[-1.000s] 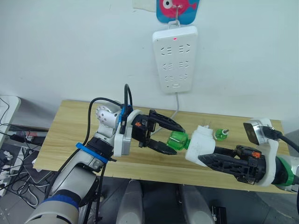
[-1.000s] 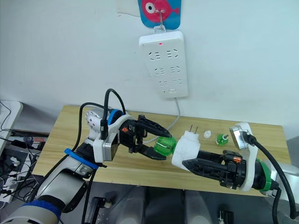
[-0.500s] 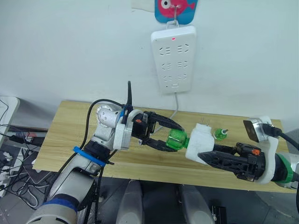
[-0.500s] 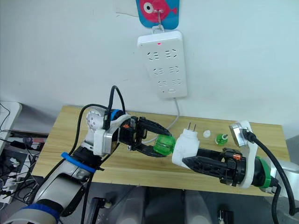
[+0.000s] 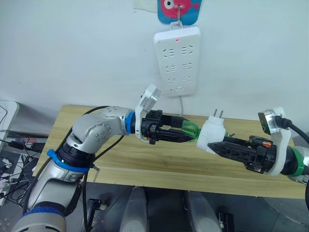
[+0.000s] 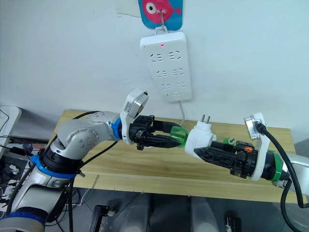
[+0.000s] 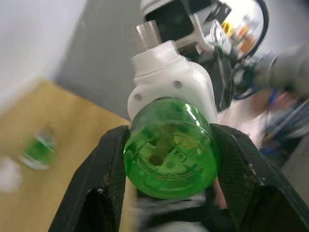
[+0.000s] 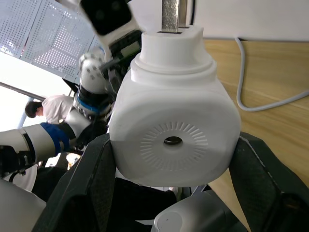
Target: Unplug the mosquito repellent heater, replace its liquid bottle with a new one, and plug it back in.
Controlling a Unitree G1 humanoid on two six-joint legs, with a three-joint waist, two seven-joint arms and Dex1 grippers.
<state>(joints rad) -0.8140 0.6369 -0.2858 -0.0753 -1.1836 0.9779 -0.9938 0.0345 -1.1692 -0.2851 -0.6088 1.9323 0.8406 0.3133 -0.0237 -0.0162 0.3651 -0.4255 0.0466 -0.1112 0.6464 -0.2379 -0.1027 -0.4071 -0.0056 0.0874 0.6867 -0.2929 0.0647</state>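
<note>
Both arms are up over the table (image 5: 120, 166), meeting in mid-air. The right gripper (image 5: 216, 145) has the heater (image 5: 211, 134) pinched between its 2 black fingers, jaws closed on the white body, with the 2 metal prongs (image 5: 218, 114) pointing up toward the wall. In the right wrist view the heater (image 8: 175, 125) sits square between the fingers, round vent hole facing the camera.

The left gripper (image 5: 186, 135) reaches in from the other side, its jaws clamped around the green bottle (image 5: 191, 129). That bottle butts right against the heater's end, the 2 joined in a line between the grippers. The left wrist view looks straight at the bottle's round green base (image 7: 169, 147), a finger (image 7: 104, 179) pressed on each side and the heater's white shell just beyond it.

Held above the table, the heater is well below the power strip (image 5: 177, 60) hanging on the wall, whose red light is lit. The strip's white cord (image 5: 182, 106) drops down to the tabletop behind the left gripper.

A second small green bottle (image 6: 229, 141) lies on the table just behind the right gripper, mostly hidden by it. Above the strip hangs a blue hook plate with a pink fish (image 5: 179, 7).
</note>
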